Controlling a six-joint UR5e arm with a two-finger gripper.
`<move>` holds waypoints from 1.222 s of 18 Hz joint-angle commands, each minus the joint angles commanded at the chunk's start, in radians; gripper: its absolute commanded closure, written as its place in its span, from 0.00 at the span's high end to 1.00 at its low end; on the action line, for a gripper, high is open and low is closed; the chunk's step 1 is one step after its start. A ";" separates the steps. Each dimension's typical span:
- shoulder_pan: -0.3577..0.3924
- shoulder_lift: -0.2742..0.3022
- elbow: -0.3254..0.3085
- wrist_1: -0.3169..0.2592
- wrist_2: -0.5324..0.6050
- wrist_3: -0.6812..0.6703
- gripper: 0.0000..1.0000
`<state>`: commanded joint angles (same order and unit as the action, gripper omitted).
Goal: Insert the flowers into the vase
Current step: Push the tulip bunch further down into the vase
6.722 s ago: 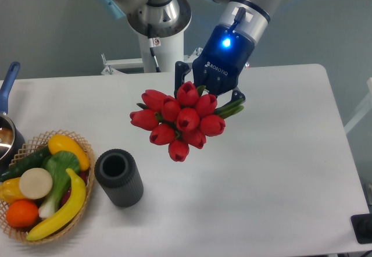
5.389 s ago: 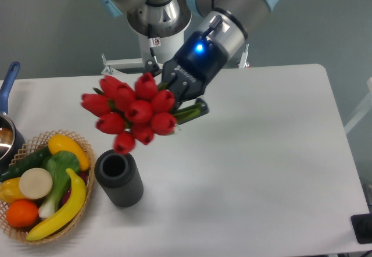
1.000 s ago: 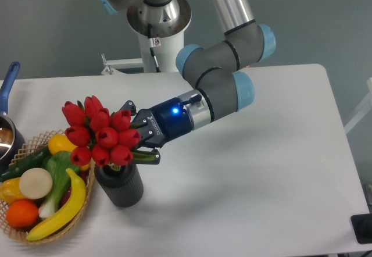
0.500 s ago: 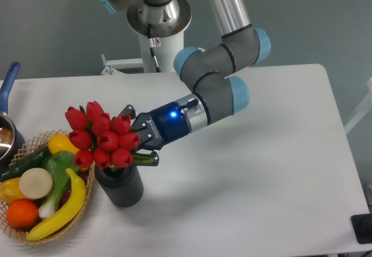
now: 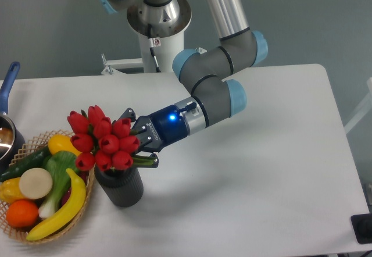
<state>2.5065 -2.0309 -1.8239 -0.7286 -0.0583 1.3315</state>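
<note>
Gripper point(image 5: 137, 146) was clamped on the flowers point(image 5: 102, 145), arm reaching in from the right | buds sat directly above the vase point(image 5: 119, 185), stem ends at or in its mouth (hidden) | judged step: seating | advice: tip stems vertical, lower straight, release only once bunch rested, minding the basket point(image 5: 87, 152) alongside

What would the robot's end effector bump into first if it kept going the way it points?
The end effector points left and slightly down, gripping the flowers. Straight on, it would probably meet nothing in view, passing just above the vase and then over the wicker basket of toy fruit; depth is unclear.
</note>
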 joint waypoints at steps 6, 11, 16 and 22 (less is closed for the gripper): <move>0.003 -0.008 -0.008 0.000 0.002 0.024 0.34; 0.009 -0.015 -0.011 0.000 0.009 0.048 0.34; 0.011 -0.018 -0.015 0.000 0.011 0.054 0.34; 0.017 -0.020 -0.029 0.000 0.011 0.061 0.35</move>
<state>2.5234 -2.0509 -1.8530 -0.7286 -0.0476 1.3928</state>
